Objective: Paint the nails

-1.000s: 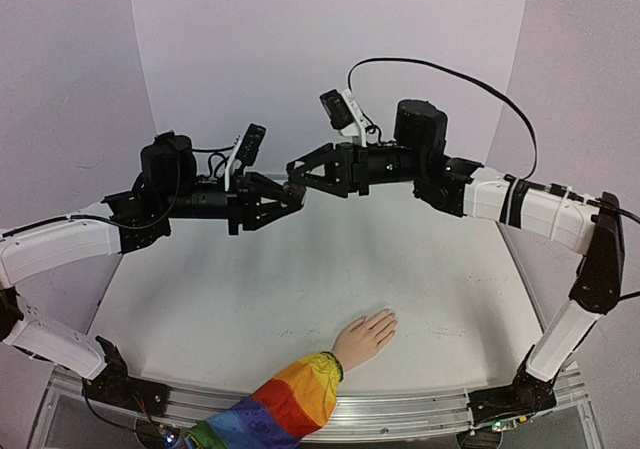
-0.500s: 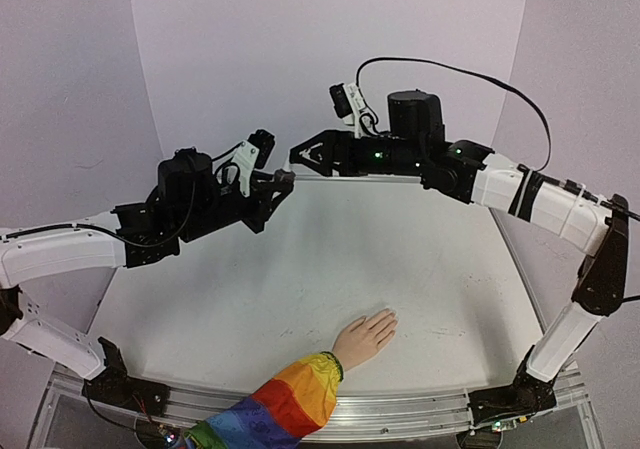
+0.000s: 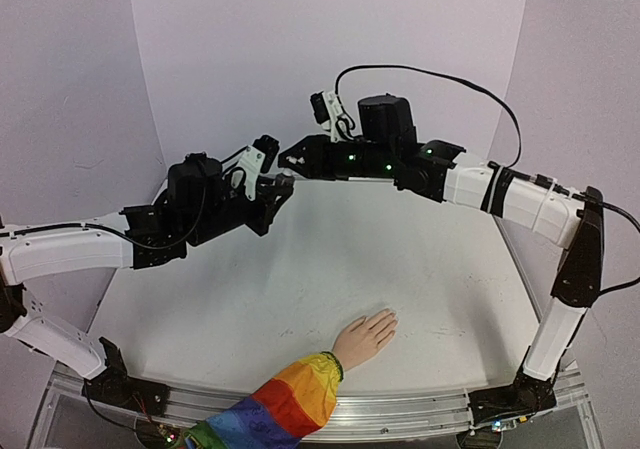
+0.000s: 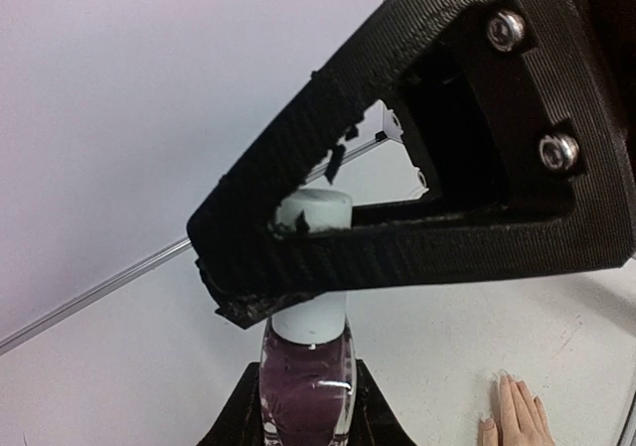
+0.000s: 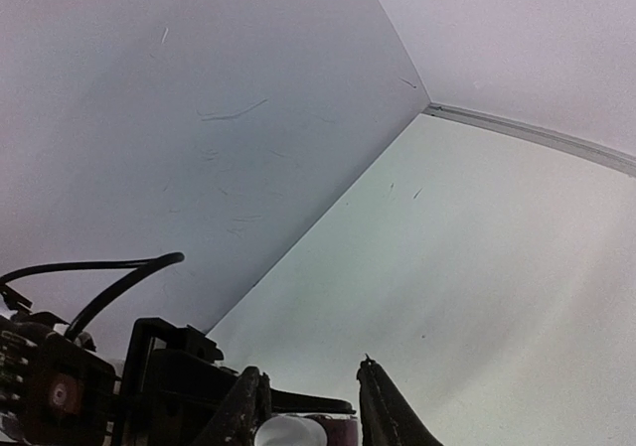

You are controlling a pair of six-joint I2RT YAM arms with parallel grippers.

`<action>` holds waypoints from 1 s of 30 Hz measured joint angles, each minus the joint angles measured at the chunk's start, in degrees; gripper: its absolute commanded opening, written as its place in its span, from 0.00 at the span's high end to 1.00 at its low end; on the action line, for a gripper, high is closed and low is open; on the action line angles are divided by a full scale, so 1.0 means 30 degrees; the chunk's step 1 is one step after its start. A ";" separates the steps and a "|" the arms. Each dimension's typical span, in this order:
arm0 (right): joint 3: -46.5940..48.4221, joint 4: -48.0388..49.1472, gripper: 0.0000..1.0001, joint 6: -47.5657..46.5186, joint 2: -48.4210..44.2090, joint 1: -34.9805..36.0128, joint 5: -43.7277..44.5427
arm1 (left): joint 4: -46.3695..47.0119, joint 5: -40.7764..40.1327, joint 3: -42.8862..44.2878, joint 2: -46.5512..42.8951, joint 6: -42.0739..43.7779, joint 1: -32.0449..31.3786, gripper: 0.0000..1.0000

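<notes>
The pale mannequin hand (image 3: 366,335) lies palm down at the table's near edge, its rainbow sleeve (image 3: 288,401) trailing to the front. The nails are too small to make out from above. In the left wrist view its fingertips (image 4: 516,413) show at the lower right with pale nails. My left gripper (image 3: 279,185) is raised above the back of the table, shut on a polish bottle (image 4: 306,376) of dark purple polish with a white cap (image 4: 312,267). My right gripper (image 3: 288,158) is open, its fingers (image 5: 383,411) on either side of the cap (image 5: 291,432), one pressed against it.
Lilac walls close in the back and both sides of the white table (image 3: 420,269). A metal rail (image 3: 400,414) runs along the near edge, with both arm bases on it. The right arm's black cable (image 3: 440,74) loops above the wrist.
The left arm has lowered its wrist and tilted the bottle upward. The right wrist has moved left and slightly up, its fingers staying at the cap. The mannequin hand has not moved.
</notes>
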 measured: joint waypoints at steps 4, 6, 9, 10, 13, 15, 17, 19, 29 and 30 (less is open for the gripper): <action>0.0182 0.0270 0.82 0.0270 0.0168 0.0044 -0.0372 | 0.0000 -0.0022 0.0015 0.0007 -0.0044 -0.0007 1.00; 0.0175 0.0554 0.89 0.0350 0.0270 0.0044 -0.0794 | 0.0000 0.0000 0.0036 0.0007 -0.0058 -0.0015 1.00; 0.0175 0.0772 1.00 0.0262 0.0342 0.0029 -0.1231 | 0.0000 0.0044 0.0066 0.0007 -0.0131 0.0000 1.00; 0.0153 0.0831 1.00 0.0219 0.0342 -0.0044 -0.1428 | 0.0000 0.0109 0.0102 0.0007 -0.0168 0.0007 1.00; -0.0117 0.1457 1.00 -0.0284 0.0313 -0.0197 -0.2186 | -0.0007 0.0554 0.0146 -0.0044 -0.0474 0.0087 1.00; -0.0765 0.2368 1.00 -0.0911 0.0153 -0.0656 -0.4116 | -0.0146 0.2718 0.0146 -0.0182 -0.1020 0.0780 1.00; -0.1923 0.4175 1.00 -0.1690 -0.0189 -0.1348 -0.7825 | -0.0051 0.7563 0.0095 -0.0379 -0.1814 0.2055 1.00; -0.3060 0.5945 1.00 -0.2149 -0.0634 -0.1727 -1.1205 | 0.0758 1.3449 -0.0146 -0.0430 -0.3089 0.3308 1.00; -0.4641 0.7373 0.29 -0.2601 -0.1858 -0.1158 -1.2852 | 0.3053 1.8870 -0.1494 -0.0947 -0.5005 0.3927 1.00; -0.4641 0.6732 0.25 -0.2550 -0.2084 -0.1202 -1.1548 | 0.2951 1.7886 -0.1494 -0.1005 -0.4736 0.3920 1.00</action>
